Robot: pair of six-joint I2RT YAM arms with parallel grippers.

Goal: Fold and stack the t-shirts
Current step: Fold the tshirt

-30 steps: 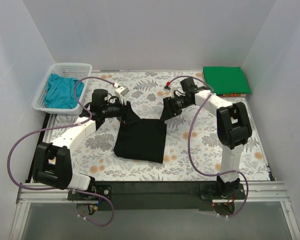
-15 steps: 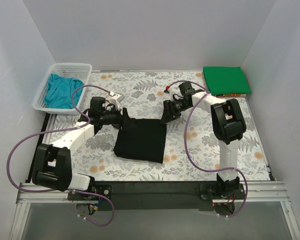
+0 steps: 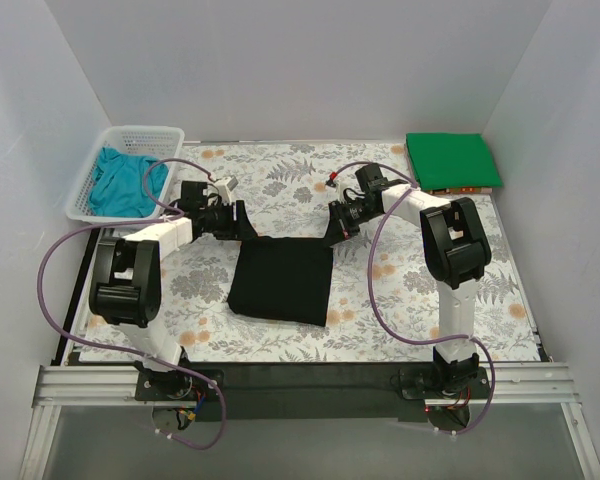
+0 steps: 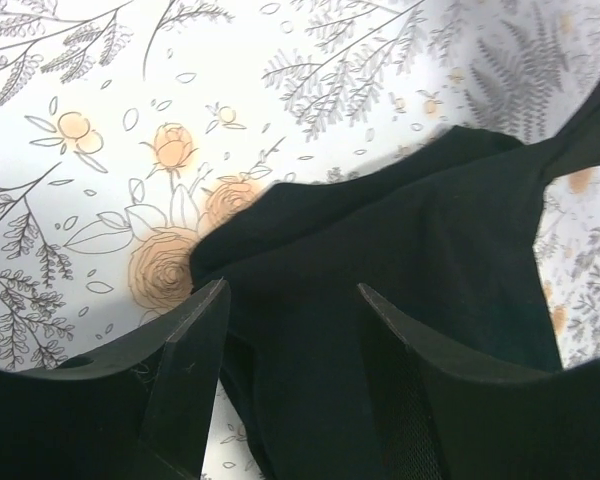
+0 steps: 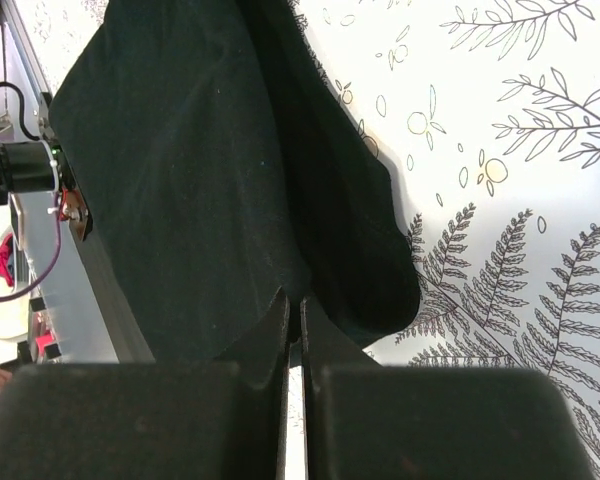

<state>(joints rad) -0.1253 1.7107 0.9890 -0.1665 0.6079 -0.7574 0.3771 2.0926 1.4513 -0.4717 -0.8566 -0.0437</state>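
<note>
1. left gripper (image 4: 292,290): your fingers stand well apart over the black t-shirt (image 3: 282,280), at its far corner on the side toward the basket (image 3: 140,131). cloth lies between them, but nothing is clamped.
2. right gripper (image 5: 295,297): your fingers are pressed almost together at the shirt's other far corner, the one away from the basket. a ridge of cloth runs up into the tips, so it reads as pinched.
3. the black t-shirt lies folded into a rough rectangle on the floral table cover (image 3: 380,300). it is well apart from the basket, to its right and nearer the arm bases.
4. expect light, limp cotton that sags from any held point and keeps no shape. take it at the two far corners and catch every layer. a pinch on the top layer alone would likely let the fold fall open, and dragging it could bunch the edge.
5. the basket holds the teal t-shirt (image 3: 120,180), crumpled and unfolded. you can see nothing else in it.
6. the green t-shirt (image 3: 452,160) lies folded flat, far to the right of the basket along the same far edge. it looks like the place to stack.
</note>
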